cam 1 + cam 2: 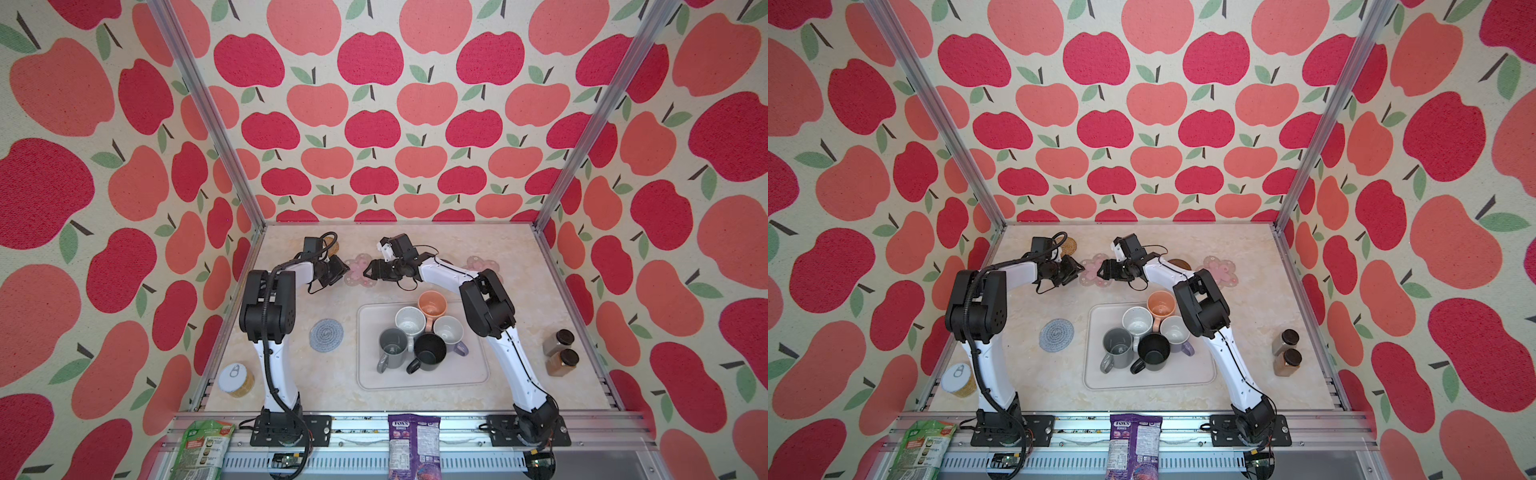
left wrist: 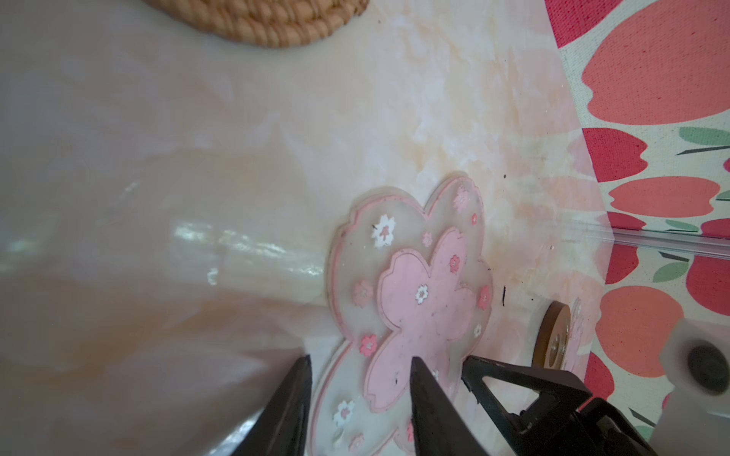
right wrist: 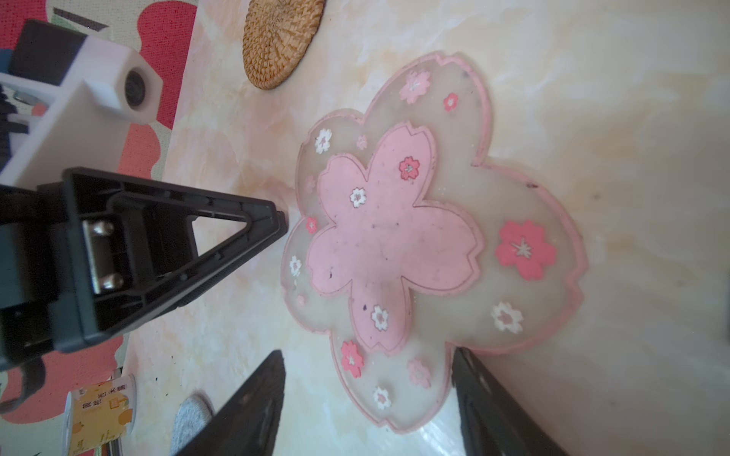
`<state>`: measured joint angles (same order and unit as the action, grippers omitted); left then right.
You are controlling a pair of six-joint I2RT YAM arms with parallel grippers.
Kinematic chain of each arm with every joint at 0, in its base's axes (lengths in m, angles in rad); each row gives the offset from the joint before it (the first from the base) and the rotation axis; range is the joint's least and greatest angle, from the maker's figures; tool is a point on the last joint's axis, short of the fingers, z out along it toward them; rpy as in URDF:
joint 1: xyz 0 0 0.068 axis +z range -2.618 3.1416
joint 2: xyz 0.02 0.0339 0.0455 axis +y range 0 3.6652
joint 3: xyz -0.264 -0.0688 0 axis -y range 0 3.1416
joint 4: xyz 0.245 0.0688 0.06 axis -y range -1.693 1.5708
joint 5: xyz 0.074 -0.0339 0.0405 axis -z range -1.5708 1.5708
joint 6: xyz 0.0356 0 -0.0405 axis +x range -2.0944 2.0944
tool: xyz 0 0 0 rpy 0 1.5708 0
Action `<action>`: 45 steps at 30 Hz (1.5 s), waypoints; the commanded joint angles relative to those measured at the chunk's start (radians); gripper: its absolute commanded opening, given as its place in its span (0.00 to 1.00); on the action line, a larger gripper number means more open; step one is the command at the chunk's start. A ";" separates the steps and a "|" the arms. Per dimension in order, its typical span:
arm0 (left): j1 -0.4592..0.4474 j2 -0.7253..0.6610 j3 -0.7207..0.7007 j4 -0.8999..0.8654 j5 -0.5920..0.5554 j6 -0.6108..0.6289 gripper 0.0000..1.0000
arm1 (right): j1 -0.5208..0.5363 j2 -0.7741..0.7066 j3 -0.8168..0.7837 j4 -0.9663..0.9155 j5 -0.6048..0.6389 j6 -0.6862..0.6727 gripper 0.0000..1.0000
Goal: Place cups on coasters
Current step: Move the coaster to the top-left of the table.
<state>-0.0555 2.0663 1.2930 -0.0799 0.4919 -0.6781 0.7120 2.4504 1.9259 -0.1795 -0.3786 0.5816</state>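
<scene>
Grey mug [image 1: 392,347], white mug [image 1: 410,320], black mug [image 1: 430,351], peach mug [image 1: 432,302] and lavender mug [image 1: 449,330] stand upright, bunched together on the tray [image 1: 457,382]. Beyond the tray, over one pink flower coaster [image 3: 391,244]: left gripper [image 2: 359,361] part-open, empty; right gripper [image 3: 367,355] wider, empty. The mugs look rigid and glazed, likely slick and breakable. Best pinched across the rim wall, peach mug first.
</scene>
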 commanded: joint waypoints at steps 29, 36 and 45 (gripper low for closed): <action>0.011 0.091 0.102 -0.085 -0.003 0.050 0.42 | -0.009 0.002 -0.072 -0.064 0.022 0.020 0.70; -0.027 0.102 0.084 -0.054 0.027 0.015 0.42 | -0.021 -0.002 -0.082 -0.052 0.022 0.028 0.70; -0.037 0.054 0.027 -0.052 0.036 -0.019 0.42 | -0.023 0.001 -0.087 -0.031 0.014 0.045 0.70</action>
<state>-0.0792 2.1216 1.3586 -0.0597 0.5217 -0.6819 0.6975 2.4405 1.8843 -0.1291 -0.3954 0.6014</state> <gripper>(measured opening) 0.422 0.698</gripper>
